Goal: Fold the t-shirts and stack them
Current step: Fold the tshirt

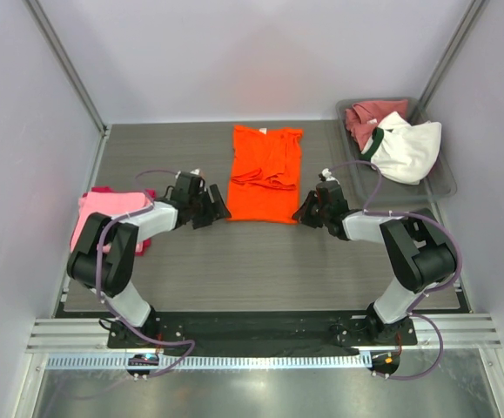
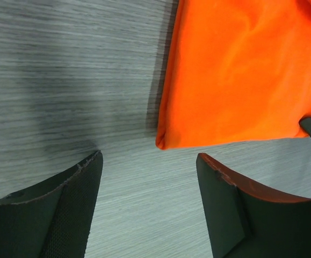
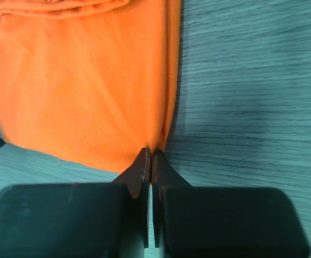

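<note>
**Ana:** Both arms first, since their bases sit at the near edge. The left arm [image 1: 112, 252] and right arm [image 1: 413, 252] each reach toward the middle of the grey table [image 1: 234, 270].

**Ben:** And the biggest piece of cloth?

**Ana:** The orange t-shirt [image 1: 265, 174] lies flat at the centre, toward the far side, its sleeves folded inward.

**Ben:** What about the far right?

**Ana:** A grey tray [image 1: 443, 178] holds the white t-shirt [image 1: 408, 148] with its dark green collar. It is crumpled and partly over the dusty rose-red t-shirt [image 1: 369, 117].

**Ben:** And the left edge?

**Ana:** The light pink t-shirt [image 1: 104, 213] lies folded on the magenta t-shirt [image 1: 143, 246], partly hidden by the left arm.

**Ben:** How do the tools stand?

**Ana:** The left gripper [image 2: 147, 161] has its fingers spread over bare table, just near of the orange shirt's near left corner and not touching it. The right gripper [image 3: 149, 156] has its fingers pressed together, pinching the near right corner.
</note>
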Robot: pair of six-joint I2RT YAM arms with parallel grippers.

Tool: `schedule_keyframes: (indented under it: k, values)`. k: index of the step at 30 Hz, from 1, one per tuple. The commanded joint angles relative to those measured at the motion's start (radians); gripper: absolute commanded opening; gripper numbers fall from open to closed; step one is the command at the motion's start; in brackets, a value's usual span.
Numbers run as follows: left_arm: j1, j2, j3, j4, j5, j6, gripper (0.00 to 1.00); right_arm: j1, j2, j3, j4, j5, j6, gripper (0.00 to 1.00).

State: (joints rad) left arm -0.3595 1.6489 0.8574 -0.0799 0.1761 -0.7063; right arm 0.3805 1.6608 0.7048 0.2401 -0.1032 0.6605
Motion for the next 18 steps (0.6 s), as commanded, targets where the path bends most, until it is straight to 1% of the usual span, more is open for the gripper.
schedule_keyframes:
  k: [1, 3, 5, 6, 11, 14, 15, 17, 18]
  values:
    - [-0.007, 0.026, 0.04, 0.0, -0.006, 0.001, 0.71, 0.008, -0.019, -0.01, 0.027, 0.0, -0.016, 0.01]
    - [-0.009, 0.052, 0.051, 0.003, 0.006, -0.002, 0.68, 0.008, -0.021, -0.011, 0.028, -0.001, -0.016, 0.01]
    - [-0.007, 0.081, 0.069, 0.008, 0.019, -0.008, 0.61, 0.008, -0.021, -0.011, 0.033, -0.006, -0.015, 0.01]
    - [-0.01, 0.089, 0.074, 0.009, 0.023, -0.012, 0.56, 0.008, -0.021, -0.013, 0.033, -0.004, -0.016, 0.01]
    - [-0.021, 0.117, 0.083, 0.023, 0.039, -0.021, 0.46, 0.008, -0.022, -0.016, 0.037, -0.004, -0.015, 0.01]
    - [-0.025, 0.135, 0.092, 0.037, 0.057, -0.027, 0.38, 0.008, -0.021, -0.014, 0.039, -0.009, -0.015, 0.01]
    - [-0.03, 0.14, 0.095, 0.04, 0.065, -0.027, 0.32, 0.006, -0.019, -0.013, 0.041, -0.013, -0.015, 0.01]
    - [-0.033, 0.146, 0.097, 0.043, 0.088, -0.027, 0.26, 0.006, -0.019, -0.014, 0.041, -0.015, -0.015, 0.01]
    - [-0.033, 0.146, 0.094, 0.049, 0.098, -0.027, 0.18, 0.008, -0.021, -0.014, 0.041, -0.016, -0.015, 0.01]
